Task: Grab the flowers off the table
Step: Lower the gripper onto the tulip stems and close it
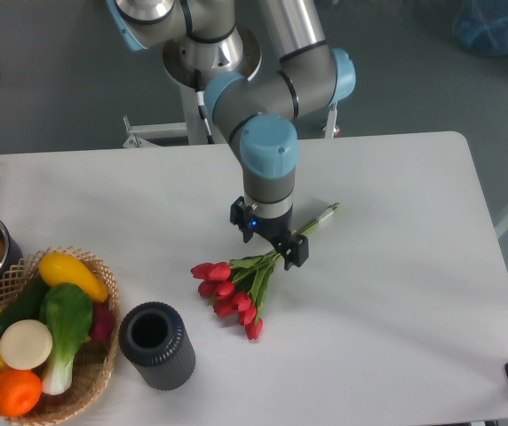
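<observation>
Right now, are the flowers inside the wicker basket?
No, the flowers lie on the table, apart from the basket.

Red tulip bunch (236, 286) flat on table (396, 293)

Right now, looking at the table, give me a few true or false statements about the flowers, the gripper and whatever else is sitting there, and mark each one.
1. The flowers lie on the table. True.
2. The gripper is over the stems. True.
3. The dark cylinder stands right of the flowers. False: it stands to their left, beside the wicker basket.
4. The basket holds only tulips. False: it holds toy vegetables.
5. The tulip buds are yellow. False: they are red.
</observation>
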Motion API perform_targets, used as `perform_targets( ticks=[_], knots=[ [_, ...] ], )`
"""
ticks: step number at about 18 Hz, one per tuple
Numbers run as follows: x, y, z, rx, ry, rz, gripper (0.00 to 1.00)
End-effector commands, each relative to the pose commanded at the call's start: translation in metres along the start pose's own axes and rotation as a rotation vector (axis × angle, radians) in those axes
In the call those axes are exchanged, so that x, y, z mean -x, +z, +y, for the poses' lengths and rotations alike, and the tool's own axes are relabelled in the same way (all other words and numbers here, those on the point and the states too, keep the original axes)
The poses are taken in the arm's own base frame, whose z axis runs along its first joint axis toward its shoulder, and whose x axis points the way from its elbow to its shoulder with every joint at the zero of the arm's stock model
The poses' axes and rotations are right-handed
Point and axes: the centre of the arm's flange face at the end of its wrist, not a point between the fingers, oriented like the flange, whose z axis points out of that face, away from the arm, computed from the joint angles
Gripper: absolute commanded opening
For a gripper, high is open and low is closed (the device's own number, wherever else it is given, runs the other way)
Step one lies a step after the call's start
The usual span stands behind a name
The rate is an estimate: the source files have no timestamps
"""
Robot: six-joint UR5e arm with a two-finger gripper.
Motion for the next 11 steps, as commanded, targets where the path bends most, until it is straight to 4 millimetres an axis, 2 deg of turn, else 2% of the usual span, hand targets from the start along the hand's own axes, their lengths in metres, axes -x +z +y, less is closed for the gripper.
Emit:
perform_targets(
  ticks=[7, 8, 11],
  knots=[
    [-0.003, 0.022, -0.010, 0.003, 0.014, 0.008, 0.98],
    [-0.003, 0.022, -0.010, 0.001, 0.014, 0.008, 0.87],
    [-0.007, 0.023, -0.009, 0.007, 0.012, 0.012, 0.09]
  ],
)
